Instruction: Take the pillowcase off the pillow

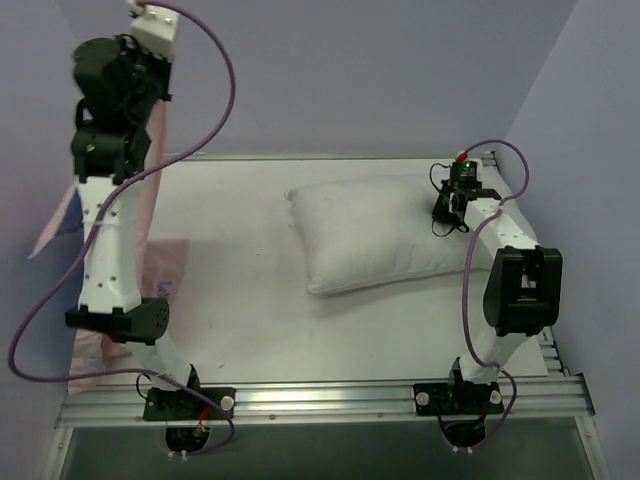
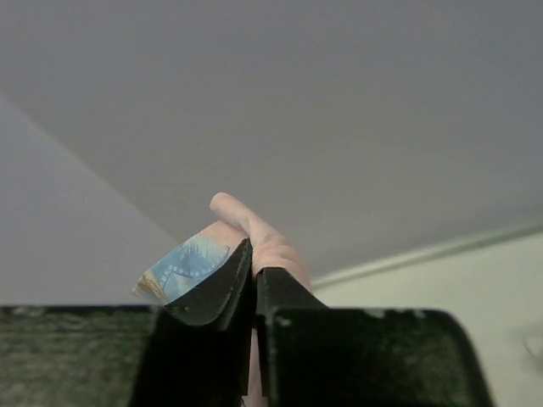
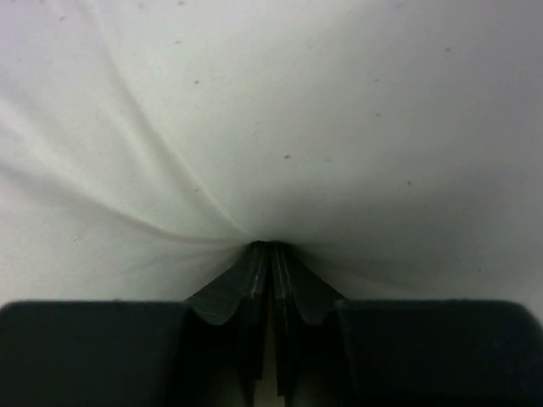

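Observation:
The white puffy pillow [image 1: 385, 235] lies bare on the table, right of centre. My right gripper [image 1: 445, 218] is at its right edge. In the right wrist view the right gripper [image 3: 270, 248] is shut on a pinch of the pillow [image 3: 271, 127], and creases run into the jaws. My left arm is raised high at the far left. My left gripper [image 2: 253, 261] is shut on a fold of the pillowcase [image 2: 191, 264], blue print outside, pink inside. The pillowcase [image 1: 165, 265] hangs pink behind the left arm, apart from the pillow. The left fingertips are hidden in the top view.
The white table [image 1: 240, 320] has a metal rail [image 1: 320, 400] along its near edge, where both arm bases stand. Lilac walls close in behind and on both sides. Purple cables [image 1: 215, 90] loop off both arms.

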Controlling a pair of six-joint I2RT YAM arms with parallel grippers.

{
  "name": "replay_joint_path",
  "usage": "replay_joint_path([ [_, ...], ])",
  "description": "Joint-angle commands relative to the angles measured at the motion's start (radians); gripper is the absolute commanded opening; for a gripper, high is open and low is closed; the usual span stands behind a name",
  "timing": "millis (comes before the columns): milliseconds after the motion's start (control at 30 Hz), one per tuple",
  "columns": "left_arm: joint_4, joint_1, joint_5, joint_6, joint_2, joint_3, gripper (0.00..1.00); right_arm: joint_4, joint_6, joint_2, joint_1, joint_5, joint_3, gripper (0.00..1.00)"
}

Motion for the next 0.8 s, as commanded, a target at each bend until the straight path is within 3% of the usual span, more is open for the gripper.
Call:
replay_joint_path([
  [0, -0.153, -0.042, 0.118, -0.017, 0.168, -0.021, 0.19, -0.147, 0.036, 0.009, 0.06, -0.078, -0.01, 0.12],
  [33, -0.205, -0.043, 0.149, -0.012, 0.197, -0.005, 0.59, -0.153, 0.034, 0.006, 0.065, -0.089, -0.002, 0.42],
  [67, -0.346, -0.048, 0.181, -0.005, 0.231, 0.028, 0.94, -0.156, 0.034, -0.003, 0.066, -0.093, 0.0, 0.53],
  [100, -0.435, -0.055, 0.24, 0.044, 0.289, 0.044, 0.94, -0.156, 0.033, -0.032, 0.071, -0.089, -0.002, 0.65],
  [133, -0.576, -0.072, 0.252, 0.066, 0.309, 0.05, 0.94, -0.159, 0.033, -0.052, 0.074, -0.081, -0.007, 0.83],
  [167, -0.618, -0.077, 0.253, 0.067, 0.323, 0.009, 0.94, -0.162, 0.034, -0.07, 0.076, -0.063, -0.008, 0.99],
  [267, -0.619, -0.068, 0.189, -0.012, 0.273, -0.187, 0.94, -0.182, 0.037, -0.141, 0.082, -0.037, 0.003, 1.0],
  [300, -0.599, -0.068, 0.143, -0.023, 0.203, -0.355, 0.94, -0.188, 0.04, -0.174, 0.083, -0.018, 0.006, 1.0],
  [367, -0.503, -0.066, 0.126, -0.037, 0.102, -0.54, 0.94, -0.211, 0.043, -0.204, 0.097, -0.009, 0.007, 1.0],
  [400, -0.464, -0.066, 0.121, -0.037, -0.022, -0.72, 0.94, -0.219, 0.045, -0.23, 0.103, -0.009, 0.004, 1.0],
  [533, -0.382, -0.054, 0.125, 0.032, -0.342, -1.058, 0.94, -0.265, 0.062, -0.302, 0.141, 0.003, -0.039, 1.0],
  [600, -0.358, -0.033, 0.034, 0.046, -0.518, -1.168, 0.94, -0.268, 0.071, -0.348, 0.169, 0.003, -0.078, 1.0],
  [767, -0.398, -0.003, -0.142, 0.055, -0.785, -1.487, 0.94, -0.251, 0.086, -0.454, 0.214, -0.03, -0.174, 1.0],
])
